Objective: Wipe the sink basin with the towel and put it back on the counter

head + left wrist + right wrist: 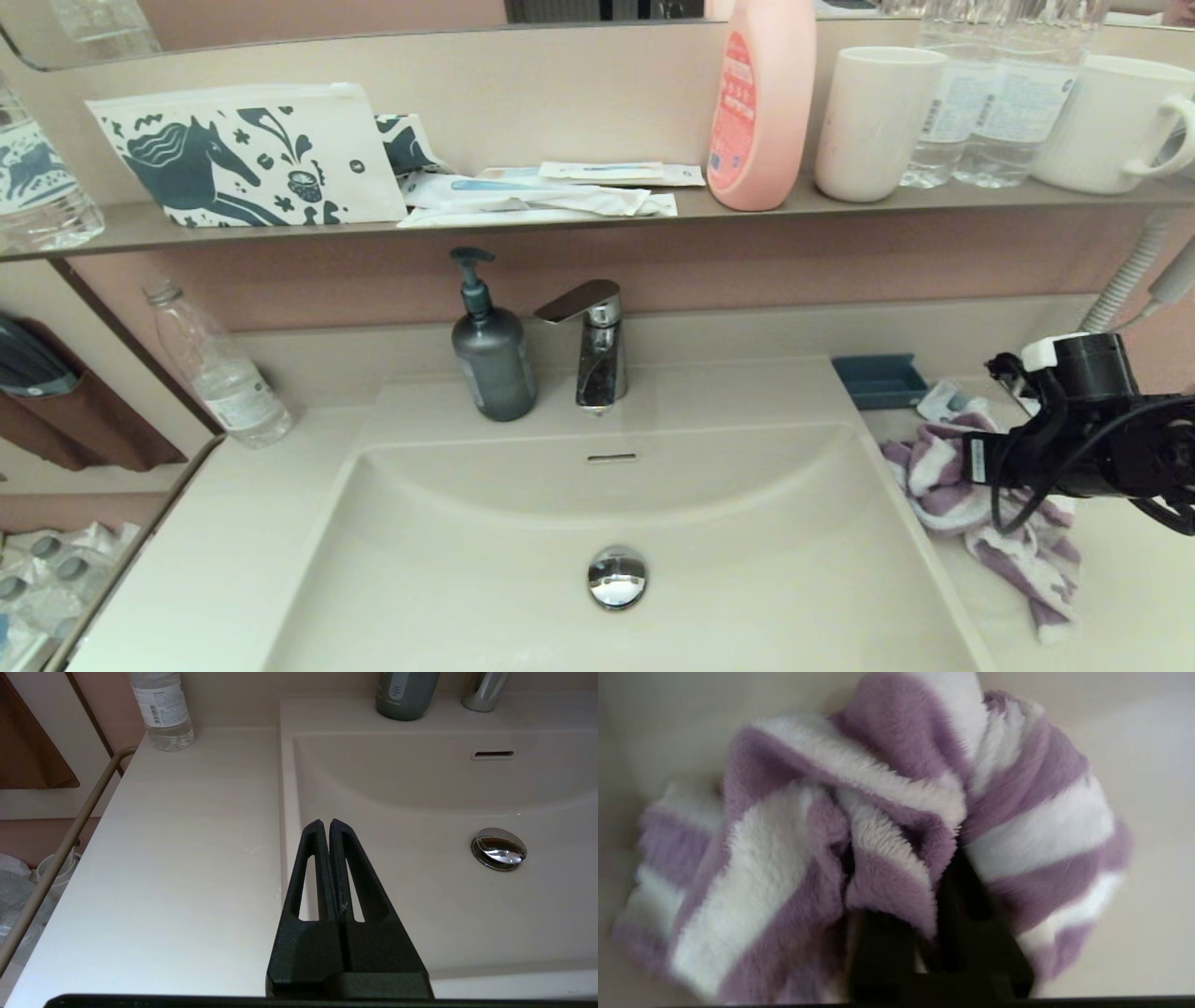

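The purple-and-white striped towel [943, 476] lies bunched on the counter [1120, 579] right of the sink basin [523, 532]. My right gripper [991, 465] is down in the heap. In the right wrist view its dark fingers [971, 896] are shut on a fold of the towel [887, 858], and the pile hides their tips. The basin is bare, with its chrome drain plug [617, 577] and overflow slot [611, 457]. In the left wrist view my left gripper [325, 823] hangs shut and empty over the basin's left rim [286, 812].
A grey soap pump [492, 350] and a chrome faucet [597, 345] stand behind the basin. A water bottle [219, 369] stands at the back left, and a blue soap dish [879, 381] behind the towel. The shelf above holds a pink bottle [761, 103], cups and a pouch.
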{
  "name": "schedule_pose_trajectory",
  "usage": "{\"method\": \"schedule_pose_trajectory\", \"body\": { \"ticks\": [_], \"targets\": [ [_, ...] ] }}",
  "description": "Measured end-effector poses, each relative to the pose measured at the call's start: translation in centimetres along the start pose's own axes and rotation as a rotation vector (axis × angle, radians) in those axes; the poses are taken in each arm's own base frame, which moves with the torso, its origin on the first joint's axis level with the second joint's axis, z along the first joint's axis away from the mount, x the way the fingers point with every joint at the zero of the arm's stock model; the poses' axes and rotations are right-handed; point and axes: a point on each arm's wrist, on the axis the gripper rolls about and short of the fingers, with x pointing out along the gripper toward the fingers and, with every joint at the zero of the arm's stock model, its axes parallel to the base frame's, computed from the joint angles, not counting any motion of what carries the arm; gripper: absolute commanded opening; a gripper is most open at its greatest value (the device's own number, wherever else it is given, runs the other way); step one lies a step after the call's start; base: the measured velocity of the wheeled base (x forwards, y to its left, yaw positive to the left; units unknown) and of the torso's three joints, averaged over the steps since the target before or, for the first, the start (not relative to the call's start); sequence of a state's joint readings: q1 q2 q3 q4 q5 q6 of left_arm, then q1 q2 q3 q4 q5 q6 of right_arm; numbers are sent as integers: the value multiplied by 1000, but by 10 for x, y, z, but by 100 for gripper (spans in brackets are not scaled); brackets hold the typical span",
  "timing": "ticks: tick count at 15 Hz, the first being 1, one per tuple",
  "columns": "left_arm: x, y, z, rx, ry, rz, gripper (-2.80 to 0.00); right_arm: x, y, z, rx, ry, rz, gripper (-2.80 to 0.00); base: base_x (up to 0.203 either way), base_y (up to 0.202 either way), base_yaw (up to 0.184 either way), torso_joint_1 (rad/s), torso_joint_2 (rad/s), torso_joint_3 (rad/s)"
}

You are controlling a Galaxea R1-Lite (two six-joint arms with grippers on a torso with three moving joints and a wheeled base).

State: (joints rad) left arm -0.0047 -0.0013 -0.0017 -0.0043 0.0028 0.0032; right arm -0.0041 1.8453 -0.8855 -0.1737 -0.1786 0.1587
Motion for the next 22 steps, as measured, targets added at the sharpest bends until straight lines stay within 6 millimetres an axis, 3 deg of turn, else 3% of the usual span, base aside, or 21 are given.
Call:
{"method": "schedule_pose_trajectory", "body": {
  "ticks": [3, 7, 10, 11, 17, 22],
  "targets": [
    [0, 0, 0, 0, 0, 0, -280, -28, -16, 5, 5, 1, -35, 0, 0, 0, 0, 0, 0, 0],
    [0, 0, 0, 0, 0, 0, -280, -72, -53, 12, -1, -35, -118, 0, 0, 0, 0, 0, 0, 0],
    [0, 0, 0, 0, 0, 0, -280, -103, -71, 3, 18, 5, -148, 0, 0, 0, 0, 0, 0, 0],
    [0, 0, 0, 0, 0, 0, -280, -113, -74, -1, 25, 14, -142, -280, 0, 0, 0, 0, 0, 0],
    [0, 0, 0, 0, 0, 0, -280, -175, -75, -27, 35, 21, -79, -280, 0, 0, 0, 0, 0, 0],
    [0, 0, 0, 0, 0, 0, -280, -243, -72, -71, 36, -4, 50, -280, 0, 0, 0, 0, 0, 0]
  ]
}}
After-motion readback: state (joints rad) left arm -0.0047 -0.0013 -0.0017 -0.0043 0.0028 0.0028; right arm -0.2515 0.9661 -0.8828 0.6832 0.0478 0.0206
